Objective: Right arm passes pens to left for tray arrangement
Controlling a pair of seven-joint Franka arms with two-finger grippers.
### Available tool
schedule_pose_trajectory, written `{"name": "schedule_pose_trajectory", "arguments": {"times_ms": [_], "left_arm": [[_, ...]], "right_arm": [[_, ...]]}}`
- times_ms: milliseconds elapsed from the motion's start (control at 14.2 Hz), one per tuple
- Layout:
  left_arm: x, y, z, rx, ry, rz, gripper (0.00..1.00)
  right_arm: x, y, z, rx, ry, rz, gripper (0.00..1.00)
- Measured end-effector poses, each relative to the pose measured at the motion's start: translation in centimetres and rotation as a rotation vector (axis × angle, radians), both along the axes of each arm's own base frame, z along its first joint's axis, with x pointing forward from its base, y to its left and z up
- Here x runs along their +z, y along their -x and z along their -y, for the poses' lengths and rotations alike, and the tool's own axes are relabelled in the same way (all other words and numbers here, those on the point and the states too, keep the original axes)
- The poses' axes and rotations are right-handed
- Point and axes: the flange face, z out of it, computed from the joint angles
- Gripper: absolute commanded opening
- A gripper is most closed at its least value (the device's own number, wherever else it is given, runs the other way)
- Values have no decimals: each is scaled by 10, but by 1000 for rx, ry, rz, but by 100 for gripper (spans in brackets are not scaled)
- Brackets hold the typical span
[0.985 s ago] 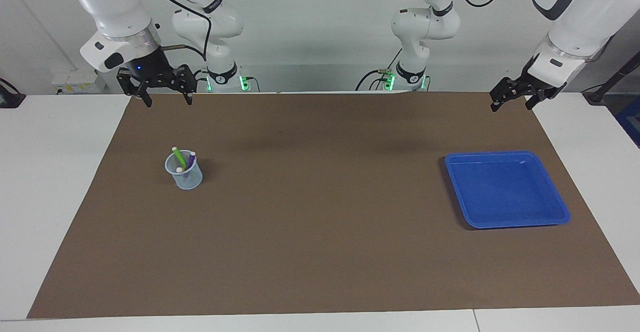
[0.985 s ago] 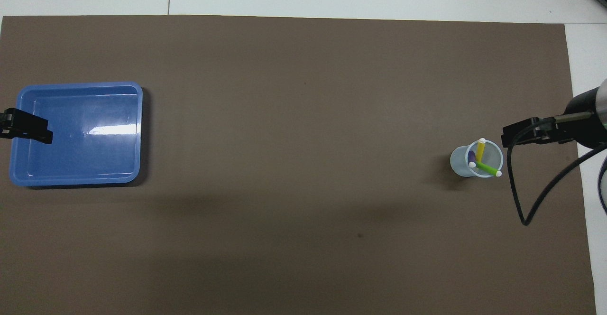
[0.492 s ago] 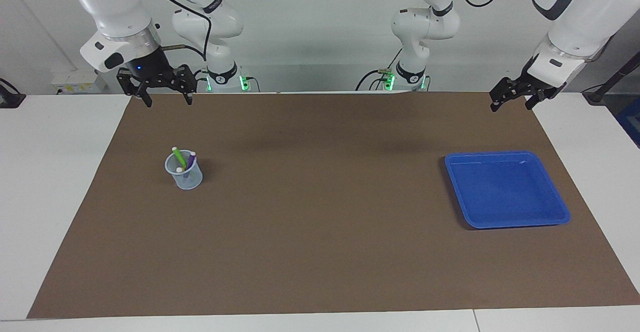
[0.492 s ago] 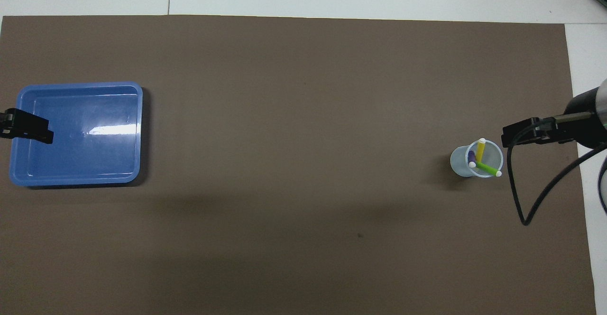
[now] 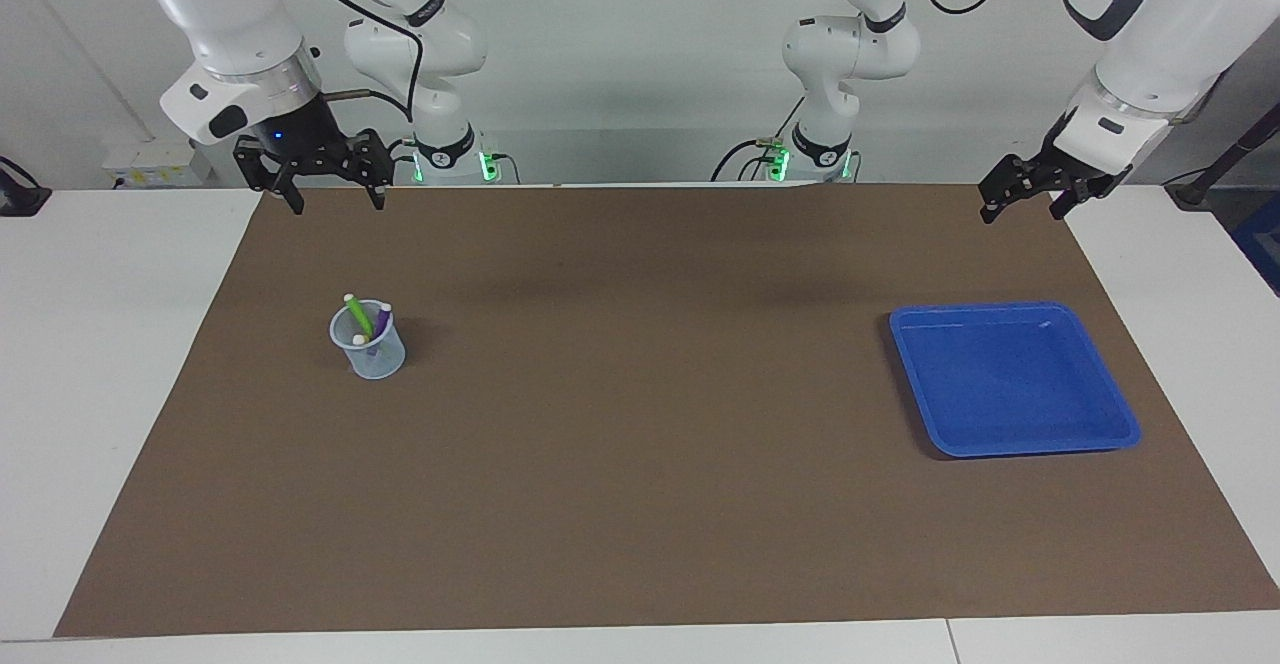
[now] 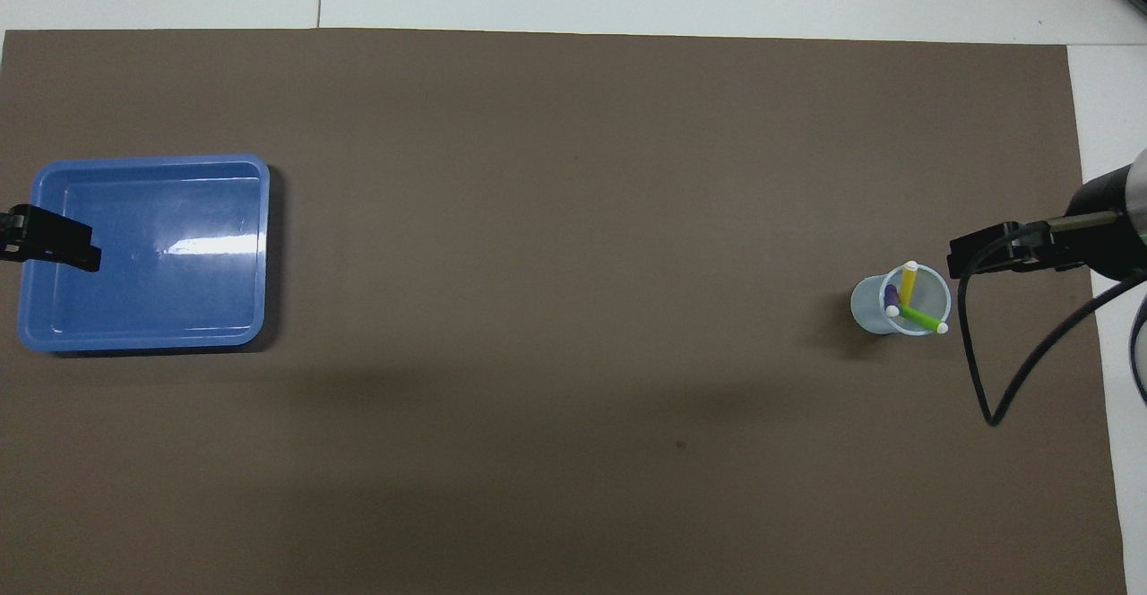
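Note:
Three pens, green [image 5: 358,315], purple [image 6: 891,296] and yellow [image 6: 909,282], stand upright in a small translucent cup [image 5: 379,358] on the brown mat toward the right arm's end. The blue tray [image 5: 1012,447] lies on the mat toward the left arm's end, with nothing in it. My right gripper [image 5: 338,206] hangs open and empty above the mat, well above the cup and apart from it. My left gripper [image 5: 1023,214] hangs open and empty high above the tray and apart from it.
A brown mat [image 5: 640,464] covers most of the white table. A loose black cable [image 6: 986,398] loops down from the right wrist beside the cup [image 6: 865,305]. In the overhead view the left gripper [image 6: 54,243] overlaps the tray's rim [image 6: 143,341].

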Motion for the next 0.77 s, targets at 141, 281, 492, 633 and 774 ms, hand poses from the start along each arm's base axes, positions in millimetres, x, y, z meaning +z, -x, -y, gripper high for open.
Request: {"name": "schedule_pose_trajectory", "arguments": {"times_ms": [141, 281, 492, 633, 774], "left_arm": [[0, 0, 0, 0, 0, 0, 100], [0, 0, 0, 0, 0, 0, 100], [0, 0, 0, 0, 0, 0, 100], [0, 0, 0, 1, 0, 0, 100], [0, 0, -1, 1, 0, 0, 100]], "right_arm": [[0, 0, 0, 0, 0, 0, 100], [0, 0, 0, 0, 0, 0, 100], [0, 0, 0, 0, 0, 0, 100], [-2, 0, -1, 2, 0, -5, 100], [-9, 2, -2, 4, 1, -19, 100]]}}
